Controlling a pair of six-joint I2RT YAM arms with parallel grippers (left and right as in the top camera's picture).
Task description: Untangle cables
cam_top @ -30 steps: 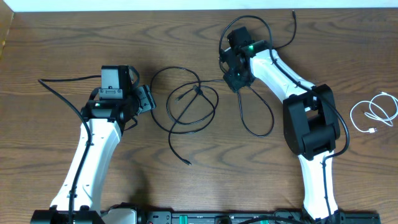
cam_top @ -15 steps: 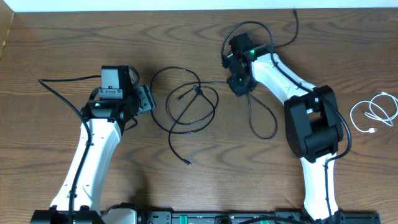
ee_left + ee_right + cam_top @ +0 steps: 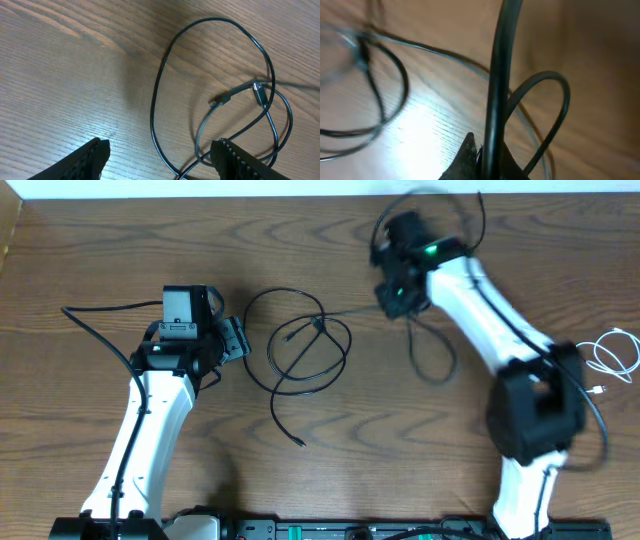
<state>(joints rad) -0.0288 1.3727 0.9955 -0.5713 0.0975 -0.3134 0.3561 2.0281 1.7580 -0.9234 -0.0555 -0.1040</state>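
Right gripper (image 3: 397,292) looks clamped on a thin black flexible cord (image 3: 497,50) running taut to the tangled black cord loops (image 3: 300,355) mid-table, so mid pull-apart; left gripper (image 3: 160,150), partly open and empty, should pin those loops next.

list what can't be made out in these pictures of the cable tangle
Right gripper: overhead, motion blur hides its jaws.
Black cables: overhead, too thin to tell which strand lies on top at the crossings.
White cable: overhead, plug end too small, partly blurred.
Left wrist: the loop runs off the bottom edge.
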